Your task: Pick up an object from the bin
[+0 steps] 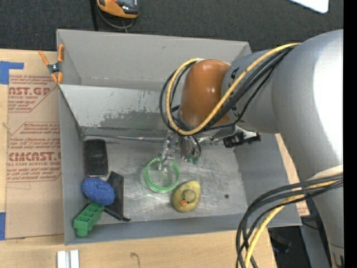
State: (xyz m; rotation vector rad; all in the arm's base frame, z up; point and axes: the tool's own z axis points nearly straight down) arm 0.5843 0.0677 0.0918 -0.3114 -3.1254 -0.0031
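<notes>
Camera view. Arm comes in from the right; orange wrist cover (203,94) and looped yellow-black cables (173,94) hang over the middle of the bin (139,57).

Hand (178,153) is low near the bin floor, at the far rim of a green see-through ring (162,176) lying mid-floor. Whether the hand is apart, together or clamped on the ring: cannot tell, as the wrist overhangs it. Contact with the ring's rim is also unclear.

Neighbours:
- Yellow rounded toy (186,196) just beside the ring on its near-right, touching or almost so.
- Black wedge (116,202) to the ring's left, apart from it.
- Blue ball (99,190) against the wedge.
- Green block (87,219) in the near-left corner, below the ball.
- Black pad (95,156) by the left wall, above the ball.

Floor right of the toy is bare metal. Left-side cluster sits well apart from the hand.
</notes>
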